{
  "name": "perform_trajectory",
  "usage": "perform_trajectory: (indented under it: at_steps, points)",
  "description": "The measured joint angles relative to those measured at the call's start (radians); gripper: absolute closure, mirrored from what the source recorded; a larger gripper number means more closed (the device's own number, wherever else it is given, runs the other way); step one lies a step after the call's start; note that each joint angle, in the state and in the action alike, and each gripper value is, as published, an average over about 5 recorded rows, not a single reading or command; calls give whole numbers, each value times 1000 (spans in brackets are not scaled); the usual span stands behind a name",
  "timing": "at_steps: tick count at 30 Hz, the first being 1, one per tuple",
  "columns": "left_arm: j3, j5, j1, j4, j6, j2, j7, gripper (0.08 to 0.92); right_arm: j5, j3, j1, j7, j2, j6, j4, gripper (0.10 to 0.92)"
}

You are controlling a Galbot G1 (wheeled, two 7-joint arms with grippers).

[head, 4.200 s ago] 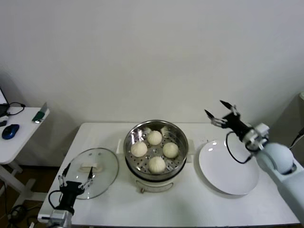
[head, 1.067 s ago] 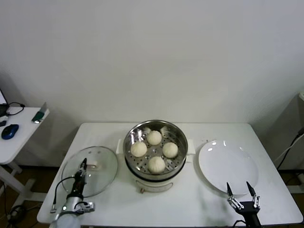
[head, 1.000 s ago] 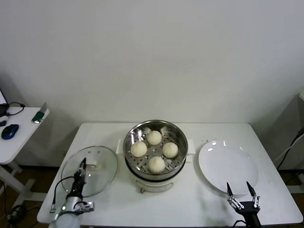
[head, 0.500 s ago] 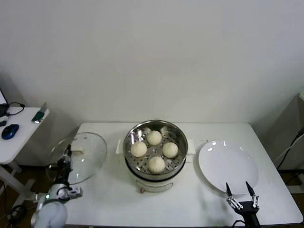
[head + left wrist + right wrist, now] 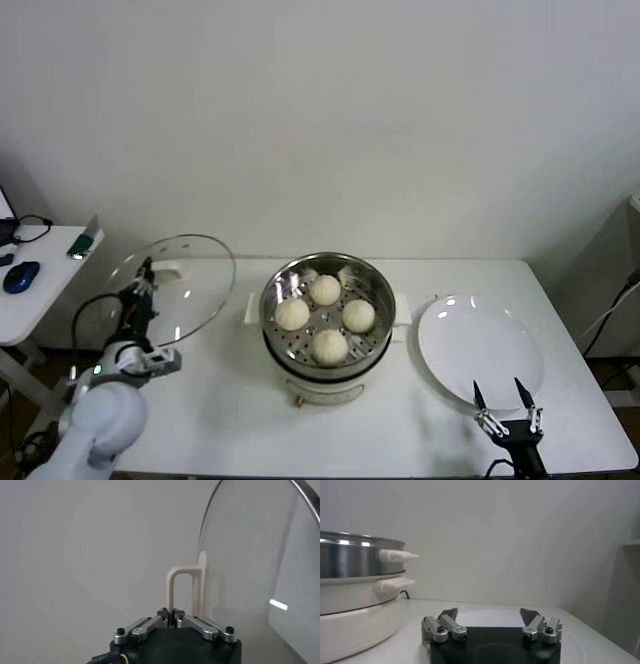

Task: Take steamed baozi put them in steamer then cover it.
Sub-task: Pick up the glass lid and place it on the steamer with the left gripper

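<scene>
The left gripper [image 5: 146, 276] has its jaws clamped on the cream plastic handle [image 5: 183, 587] of the round clear glass lid [image 5: 172, 290], which it holds tilted in the air at about nine o'clock from the large round shiny stainless-steel steamer [image 5: 328, 312]. All four small cream-white steamed baozi [image 5: 327, 318] sit inside the basket, so only covering appears to remain. The pinch on that thin handle loop looks narrow; a quick swing could let the heavy glass pivot or slip. Coming in tilted, its rim could strike the steamer's edge, jolt the white cooker base [image 5: 322, 383], or settle crooked. The right gripper [image 5: 505, 408], jaws spread, idles at five o'clock beside the flat white plate [image 5: 481, 350] on the white tabletop [image 5: 230, 420].
</scene>
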Motion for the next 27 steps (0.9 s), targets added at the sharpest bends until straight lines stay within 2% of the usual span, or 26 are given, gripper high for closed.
perform_trajectory:
  at_steps: [6, 12, 19, 27]
  points:
    - [104, 36, -56, -73, 96, -4, 79, 859, -5, -1, 9, 3, 0, -3, -4, 203]
    - [215, 117, -110, -106, 177, -46, 170, 859, -7, -3, 18, 7, -1, 0, -15, 203]
    - [324, 240, -155, -115, 232, -131, 263, 859, -7, -7, 30, 9, -2, 5, -28, 203]
    - [420, 371, -193, -103, 256, -250, 323, 859, -6, -10, 35, 10, -4, 13, -39, 203]
